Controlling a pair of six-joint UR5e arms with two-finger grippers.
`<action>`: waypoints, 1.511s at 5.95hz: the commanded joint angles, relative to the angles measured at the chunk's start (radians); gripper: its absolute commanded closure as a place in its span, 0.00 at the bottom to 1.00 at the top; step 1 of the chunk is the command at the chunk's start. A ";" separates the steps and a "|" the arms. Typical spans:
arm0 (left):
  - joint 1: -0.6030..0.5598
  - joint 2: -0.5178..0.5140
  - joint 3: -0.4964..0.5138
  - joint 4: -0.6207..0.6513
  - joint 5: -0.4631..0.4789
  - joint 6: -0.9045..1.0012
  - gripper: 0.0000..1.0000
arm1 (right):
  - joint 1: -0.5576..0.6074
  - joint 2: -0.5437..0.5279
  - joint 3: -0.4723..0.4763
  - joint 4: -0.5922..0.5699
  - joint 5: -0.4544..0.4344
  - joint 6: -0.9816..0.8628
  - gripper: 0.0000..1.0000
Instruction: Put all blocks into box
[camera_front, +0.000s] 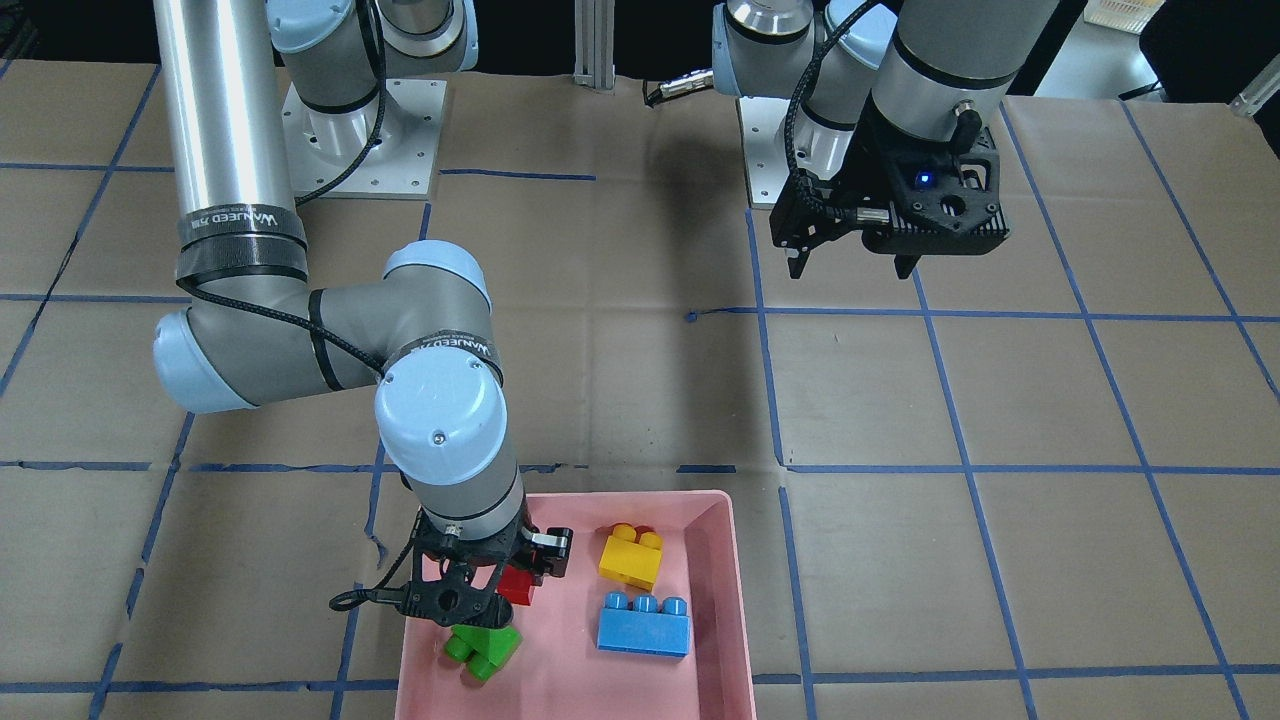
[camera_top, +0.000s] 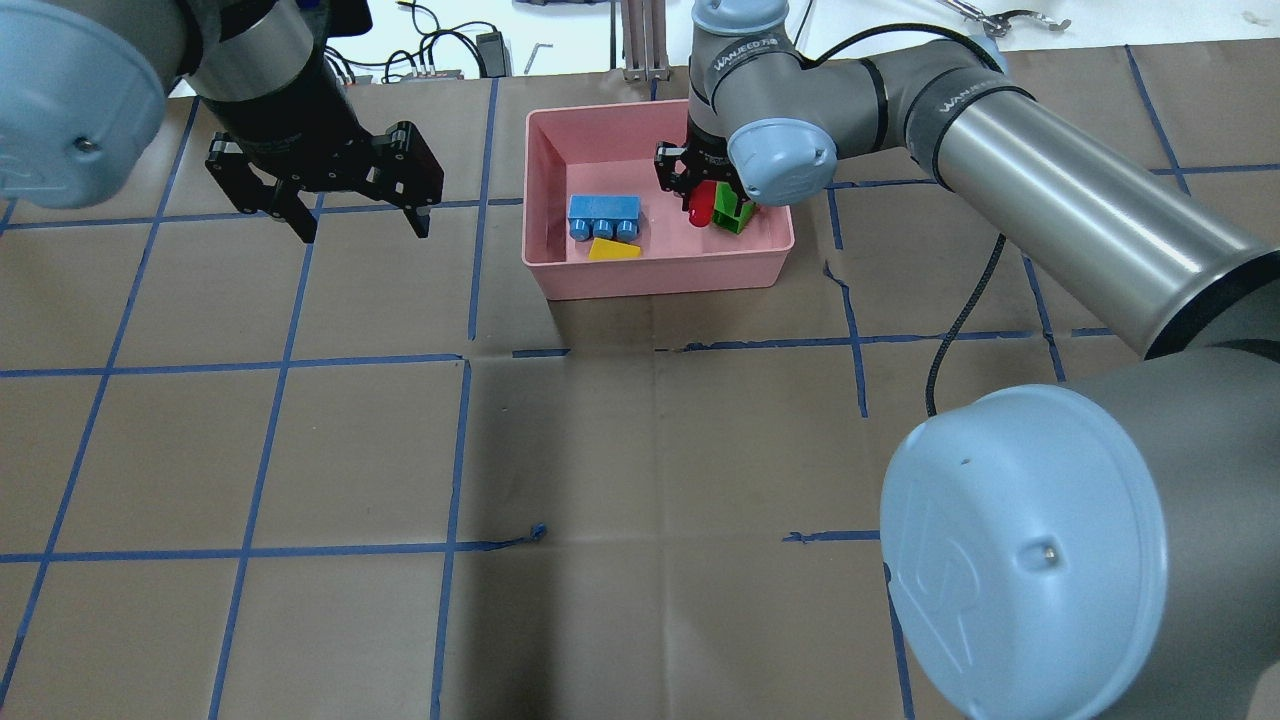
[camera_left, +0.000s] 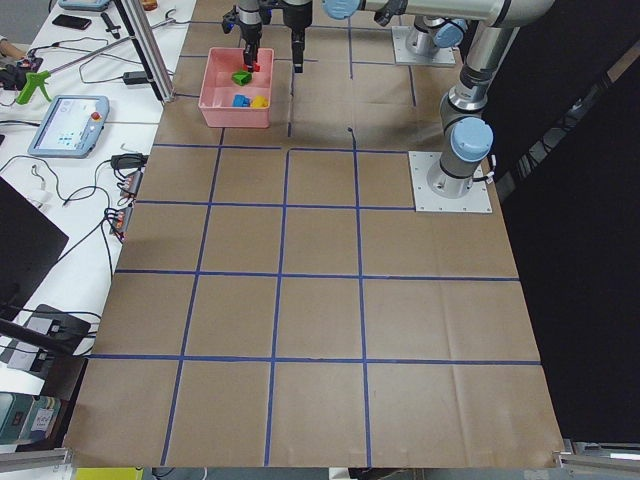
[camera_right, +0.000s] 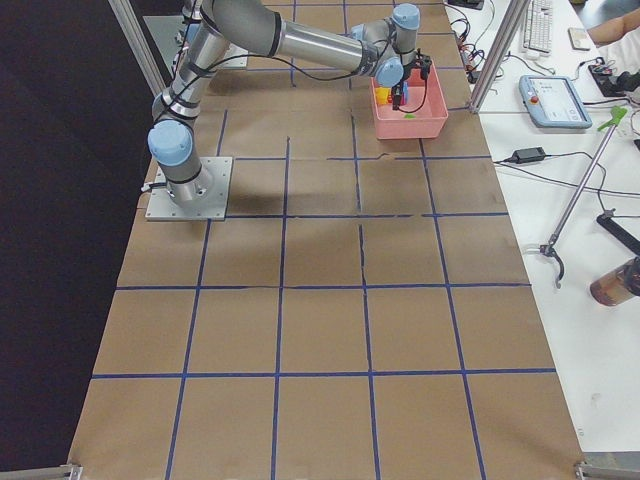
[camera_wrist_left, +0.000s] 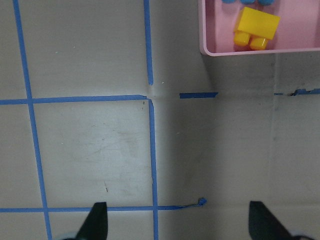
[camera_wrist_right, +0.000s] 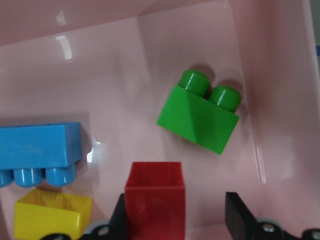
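The pink box (camera_front: 730, 560) holds all the blocks. The blue block (camera_front: 643, 628) and the yellow block (camera_front: 630, 560) lie side by side. The green block (camera_front: 482, 650) lies on its side near a box wall (camera_wrist_right: 280, 100). My right gripper (camera_wrist_right: 175, 220) is high in the box (camera_top: 660, 280), about at its rim, open. The red block (camera_wrist_right: 155, 200) sits between its fingers, against one finger and with a gap to the other. My left gripper (camera_top: 360, 225) is open and empty, above the table beside the box.
The table is brown paper with a blue tape grid (camera_top: 460, 355). My right arm's long forearm (camera_top: 1050, 200) reaches across the table to the box. The left wrist view shows the box's corner (camera_wrist_left: 240, 51) with the yellow block (camera_wrist_left: 256, 27).
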 joint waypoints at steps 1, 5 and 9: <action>0.001 0.013 0.001 0.010 0.001 -0.002 0.01 | -0.003 -0.043 -0.109 0.186 -0.001 -0.006 0.00; 0.001 0.016 0.004 0.008 0.006 -0.001 0.01 | -0.003 -0.050 -0.113 0.204 -0.004 -0.006 0.00; 0.003 0.016 0.001 0.010 0.002 -0.004 0.01 | -0.020 -0.095 -0.105 0.270 -0.009 -0.037 0.00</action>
